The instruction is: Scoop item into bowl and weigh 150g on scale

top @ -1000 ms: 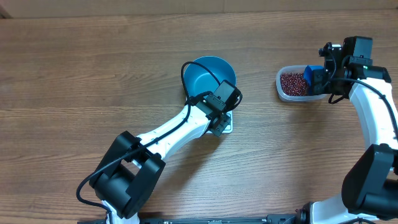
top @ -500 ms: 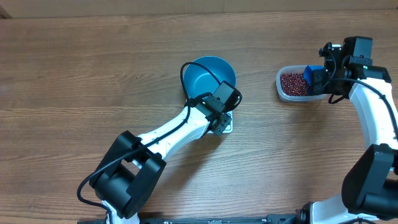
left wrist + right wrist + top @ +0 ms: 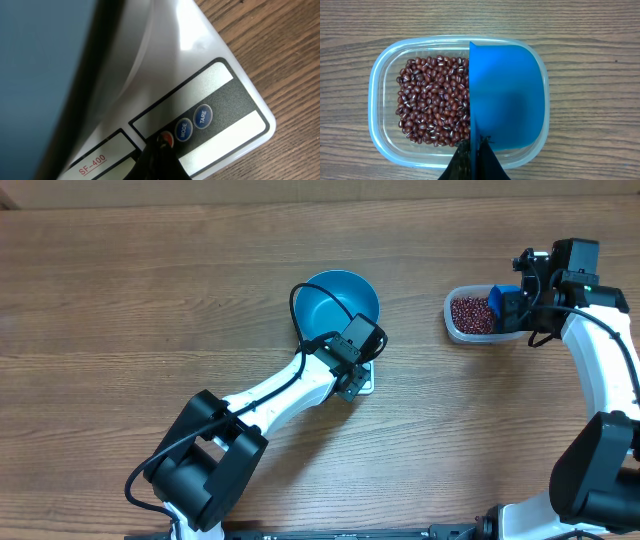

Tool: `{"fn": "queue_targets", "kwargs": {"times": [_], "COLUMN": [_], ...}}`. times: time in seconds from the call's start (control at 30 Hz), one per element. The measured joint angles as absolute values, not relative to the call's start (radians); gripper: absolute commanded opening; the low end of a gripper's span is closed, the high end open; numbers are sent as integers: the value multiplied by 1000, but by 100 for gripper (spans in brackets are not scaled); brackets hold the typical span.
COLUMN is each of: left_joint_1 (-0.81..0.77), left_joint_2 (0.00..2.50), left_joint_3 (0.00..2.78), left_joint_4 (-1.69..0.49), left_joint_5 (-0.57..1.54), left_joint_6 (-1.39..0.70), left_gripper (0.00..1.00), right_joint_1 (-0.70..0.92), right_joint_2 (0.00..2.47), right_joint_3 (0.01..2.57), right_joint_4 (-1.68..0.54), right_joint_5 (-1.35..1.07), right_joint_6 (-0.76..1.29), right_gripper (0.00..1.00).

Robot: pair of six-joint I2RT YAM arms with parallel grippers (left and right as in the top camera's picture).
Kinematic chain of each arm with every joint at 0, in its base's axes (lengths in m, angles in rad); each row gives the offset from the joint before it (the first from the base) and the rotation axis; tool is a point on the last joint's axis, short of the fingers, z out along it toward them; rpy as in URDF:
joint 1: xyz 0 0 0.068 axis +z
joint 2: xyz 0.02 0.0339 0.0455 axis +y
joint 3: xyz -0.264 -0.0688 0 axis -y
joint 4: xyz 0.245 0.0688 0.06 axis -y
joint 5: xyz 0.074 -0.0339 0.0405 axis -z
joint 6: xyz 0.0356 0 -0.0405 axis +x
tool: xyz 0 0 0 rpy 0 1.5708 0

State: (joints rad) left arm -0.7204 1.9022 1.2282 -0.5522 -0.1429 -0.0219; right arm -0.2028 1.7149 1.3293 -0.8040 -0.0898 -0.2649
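Observation:
The blue bowl (image 3: 335,302) stands on the white scale (image 3: 367,384); in the left wrist view the bowl (image 3: 40,75) fills the left side. My left gripper (image 3: 350,387) is shut, and its dark tip (image 3: 161,146) rests on the red button on the scale's (image 3: 200,55) front panel, beside the MODE and TARE buttons. The beans (image 3: 470,313) lie in a clear tub (image 3: 450,320) at the right. My right gripper (image 3: 512,308) is shut on a small blue scoop (image 3: 506,95) held over the tub's right half, next to the beans (image 3: 435,102). No beans show on the scoop.
The clear tub's base sits on the wooden table (image 3: 150,300). The left arm stretches from the front edge up to the scale. The right arm stands along the right edge of the table.

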Motion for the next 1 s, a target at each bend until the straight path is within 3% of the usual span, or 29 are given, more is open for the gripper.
{"fn": "queue_targets", "kwargs": {"times": [1.0], "left_joint_1": [-734], "left_joint_2": [1926], "left_joint_3": [1228], "left_joint_4": [-547], "left_joint_5": [-159], "left_joint_6": [4], "left_gripper": [4], "right_joint_1": [-203], "right_joint_2": [1715], "right_joint_3": [1329], "right_joint_4": [-804], "right_joint_5": [-89], "right_joint_6": [-265], "right_gripper": [4]}}
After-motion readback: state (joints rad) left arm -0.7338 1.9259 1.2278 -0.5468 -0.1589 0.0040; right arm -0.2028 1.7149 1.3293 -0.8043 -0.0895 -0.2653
